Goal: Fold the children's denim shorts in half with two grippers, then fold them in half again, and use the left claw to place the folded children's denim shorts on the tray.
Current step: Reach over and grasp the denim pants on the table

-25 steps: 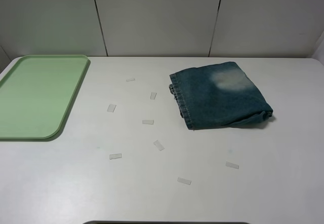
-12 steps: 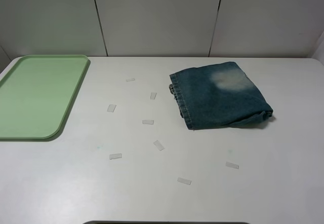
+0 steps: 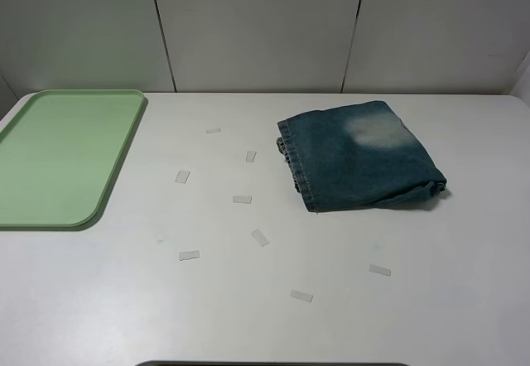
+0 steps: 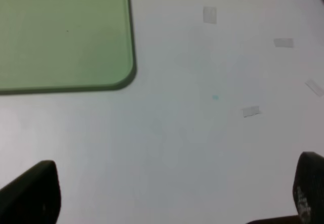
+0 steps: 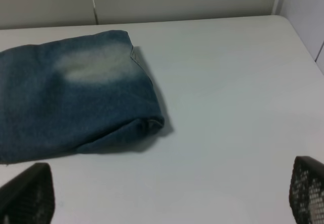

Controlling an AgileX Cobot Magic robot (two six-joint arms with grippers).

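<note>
Denim first: where did the children's denim shorts (image 3: 360, 157) lie? (Student)

On the white table (image 3: 248, 325), right of centre in the high view, well apart from the pale green tray (image 3: 58, 159) at the left edge. They lay as a compact bundle, a stitched edge toward the tray and a faded patch uppermost. Judged from that shape, some folding looked done. (Instructor)

And the tools? (Student)

Neither arm appeared in the high view. Each wrist view showed only two dark fingertips, far apart. The left claw (image 4: 169, 196) was spread wide over bare table near the tray's rounded corner, and the right gripper (image 5: 167, 193) was spread wide near the shorts' bunched corner. Both held nothing. (Instructor)

Why that layout? (Student)

Probably so each arm had its own side: the tray lay on the left claw's side for the final placing, the shorts nearer the right gripper. Small tape pieces (image 3: 242, 199) dotted the table between. (Instructor)
</note>
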